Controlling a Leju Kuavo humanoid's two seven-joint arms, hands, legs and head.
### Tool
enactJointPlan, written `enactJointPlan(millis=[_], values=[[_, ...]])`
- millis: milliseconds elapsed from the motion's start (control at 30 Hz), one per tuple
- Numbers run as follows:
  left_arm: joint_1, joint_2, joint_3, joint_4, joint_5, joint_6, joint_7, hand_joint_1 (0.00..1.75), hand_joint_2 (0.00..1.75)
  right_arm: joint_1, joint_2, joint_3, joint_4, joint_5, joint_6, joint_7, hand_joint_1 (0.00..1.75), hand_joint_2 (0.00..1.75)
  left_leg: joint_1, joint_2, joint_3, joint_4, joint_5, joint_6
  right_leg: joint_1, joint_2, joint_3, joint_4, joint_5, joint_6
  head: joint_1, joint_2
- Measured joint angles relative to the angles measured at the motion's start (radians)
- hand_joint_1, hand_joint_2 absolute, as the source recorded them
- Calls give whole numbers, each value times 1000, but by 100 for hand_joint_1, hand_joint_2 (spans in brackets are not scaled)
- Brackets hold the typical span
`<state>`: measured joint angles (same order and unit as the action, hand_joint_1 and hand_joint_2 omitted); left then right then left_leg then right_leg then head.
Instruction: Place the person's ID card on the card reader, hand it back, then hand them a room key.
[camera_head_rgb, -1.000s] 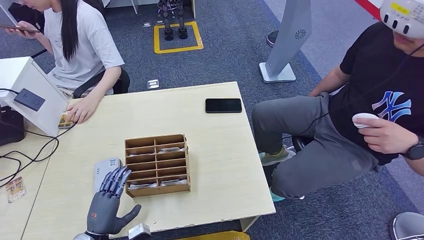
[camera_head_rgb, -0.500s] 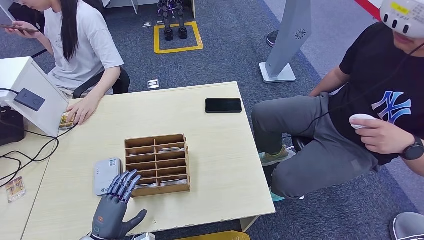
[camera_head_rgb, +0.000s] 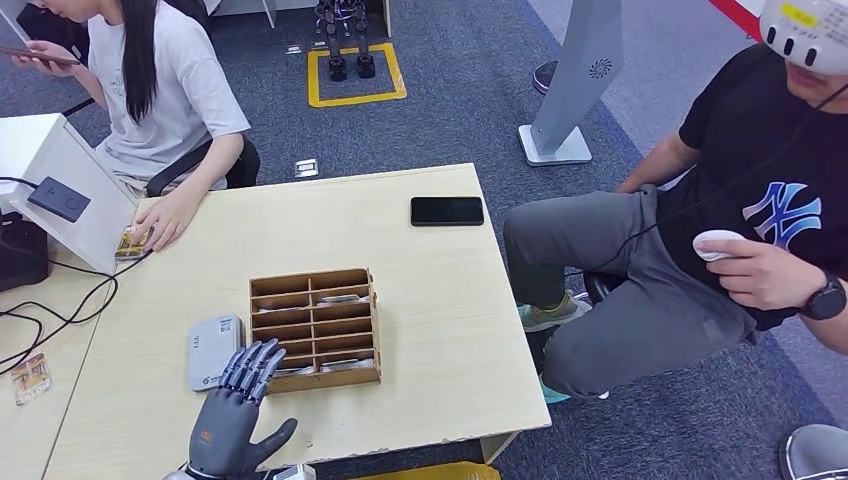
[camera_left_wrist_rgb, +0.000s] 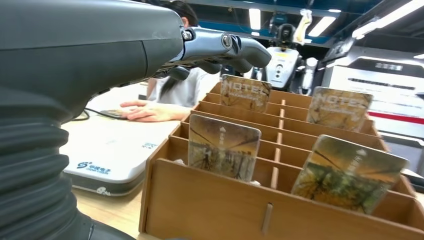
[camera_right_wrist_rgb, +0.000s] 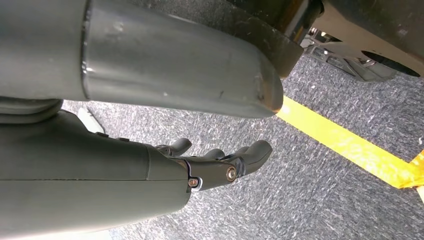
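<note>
**Left robot hand at the key rack, ID card far across the surface**

Your left robot hand (camera_head_rgb: 238, 415) hovers empty, fingers spread, tips at the near left corner of the wooden rack (camera_head_rgb: 315, 329), just beside the card reader (camera_head_rgb: 213, 350). The right robot hand (camera_right_wrist_rgb: 220, 162) hangs over the floor, fingers loosely apart, holding nothing. The ID card (camera_head_rgb: 131, 241) lies flat under the person's hand (camera_head_rgb: 170, 215) at the surface's far left edge, its long axis apparently running towards you. Reach there first, palm up. The room keys (camera_left_wrist_rgb: 224, 146) stand upright in their slots, faces towards you.
</note>
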<state>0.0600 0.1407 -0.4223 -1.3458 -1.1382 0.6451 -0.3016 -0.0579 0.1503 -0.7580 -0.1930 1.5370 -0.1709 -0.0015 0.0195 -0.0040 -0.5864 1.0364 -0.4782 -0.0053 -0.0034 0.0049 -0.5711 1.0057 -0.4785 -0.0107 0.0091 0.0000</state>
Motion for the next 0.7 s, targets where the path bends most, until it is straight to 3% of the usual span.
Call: enactJointPlan(millis=[700], values=[[-28,0,0,13,-79,16,36,0,175,0,0,0,0,13,0,0,0,0,0,0,0,0,0,0,0,0,0,0,0,0,0,0]])
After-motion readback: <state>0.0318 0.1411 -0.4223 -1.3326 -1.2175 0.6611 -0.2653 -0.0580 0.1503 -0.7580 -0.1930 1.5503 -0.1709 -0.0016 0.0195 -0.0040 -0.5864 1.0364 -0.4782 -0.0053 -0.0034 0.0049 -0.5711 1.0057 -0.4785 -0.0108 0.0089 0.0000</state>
